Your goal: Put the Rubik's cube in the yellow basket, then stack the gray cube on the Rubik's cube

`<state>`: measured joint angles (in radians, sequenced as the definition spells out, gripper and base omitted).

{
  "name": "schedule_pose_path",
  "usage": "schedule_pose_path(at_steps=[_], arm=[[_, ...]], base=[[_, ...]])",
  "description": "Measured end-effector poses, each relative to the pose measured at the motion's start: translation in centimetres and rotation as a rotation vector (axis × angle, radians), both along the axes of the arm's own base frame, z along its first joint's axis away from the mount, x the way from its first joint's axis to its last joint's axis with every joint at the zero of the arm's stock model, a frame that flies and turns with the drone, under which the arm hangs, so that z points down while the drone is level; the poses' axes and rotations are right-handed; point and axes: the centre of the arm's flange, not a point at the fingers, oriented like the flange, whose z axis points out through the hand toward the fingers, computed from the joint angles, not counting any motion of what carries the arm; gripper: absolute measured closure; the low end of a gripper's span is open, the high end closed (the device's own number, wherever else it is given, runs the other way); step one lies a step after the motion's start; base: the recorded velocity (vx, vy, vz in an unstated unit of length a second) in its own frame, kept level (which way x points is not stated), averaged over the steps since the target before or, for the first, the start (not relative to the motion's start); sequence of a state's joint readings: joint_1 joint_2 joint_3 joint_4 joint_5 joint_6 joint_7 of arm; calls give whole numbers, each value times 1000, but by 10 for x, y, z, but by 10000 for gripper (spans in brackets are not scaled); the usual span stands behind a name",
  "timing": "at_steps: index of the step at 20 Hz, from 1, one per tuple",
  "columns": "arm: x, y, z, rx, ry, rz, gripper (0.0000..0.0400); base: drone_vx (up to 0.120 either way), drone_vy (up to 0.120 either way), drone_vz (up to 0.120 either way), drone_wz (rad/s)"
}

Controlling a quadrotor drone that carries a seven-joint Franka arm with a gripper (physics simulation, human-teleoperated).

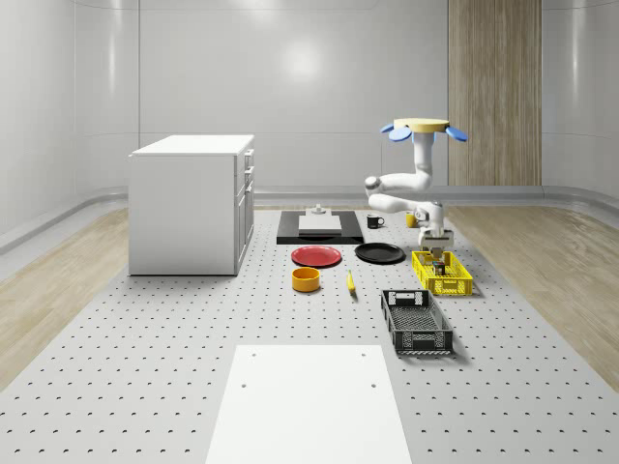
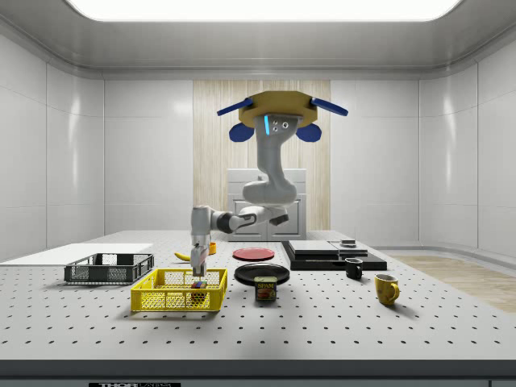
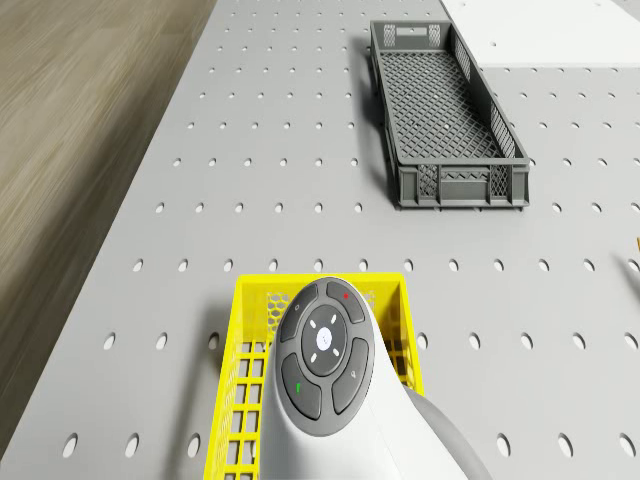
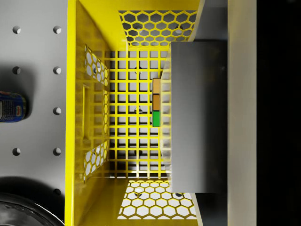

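Mostly the Rubik's cube (image 4: 156, 102) is hidden: in the wrist view a broad gray finger (image 4: 197, 117) covers all but a thin strip of orange and green squares at its edge. From the side it is a small dark shape (image 2: 198, 284) low inside the yellow basket (image 2: 177, 301), seen through the mesh wall. In the drone view the arm's wrist blocks the middle of the basket (image 3: 258, 300), and the basket's near end is cut off by the frame.

The claw (image 2: 197, 271) reaches straight down into the basket, its fingers at the cube's sides; whether they press on it or stand just clear, I cannot tell. The cube sits about mid-basket, close to the floor grid.

The drone (image 1: 423, 127) hovers above the desk (image 1: 145, 387), behind the basket (image 1: 441, 273) in the whole-scene view, with the arm bent down and forward. A can (image 2: 266, 289) stands just beside the basket on the side view's right, a black plate (image 2: 262, 272) behind it. The gray cube I cannot make out
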<state>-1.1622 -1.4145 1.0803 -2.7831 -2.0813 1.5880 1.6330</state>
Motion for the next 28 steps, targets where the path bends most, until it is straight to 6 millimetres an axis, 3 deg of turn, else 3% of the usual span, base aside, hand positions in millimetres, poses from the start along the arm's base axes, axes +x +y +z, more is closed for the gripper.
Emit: schedule_pose_path(at_steps=[2, 19, 23, 28], arm=[[0, 0, 0, 0, 0, 0, 150], [0, -3, 9, 0, 0, 0, 150], [0, -5, 10, 0, 0, 0, 65], [0, -6, 2, 0, 0, 0, 19]], base=[[0, 100, -120, 0], [0, 0, 0, 0], [0, 0, 0, 0], [0, 0, 0, 0]])
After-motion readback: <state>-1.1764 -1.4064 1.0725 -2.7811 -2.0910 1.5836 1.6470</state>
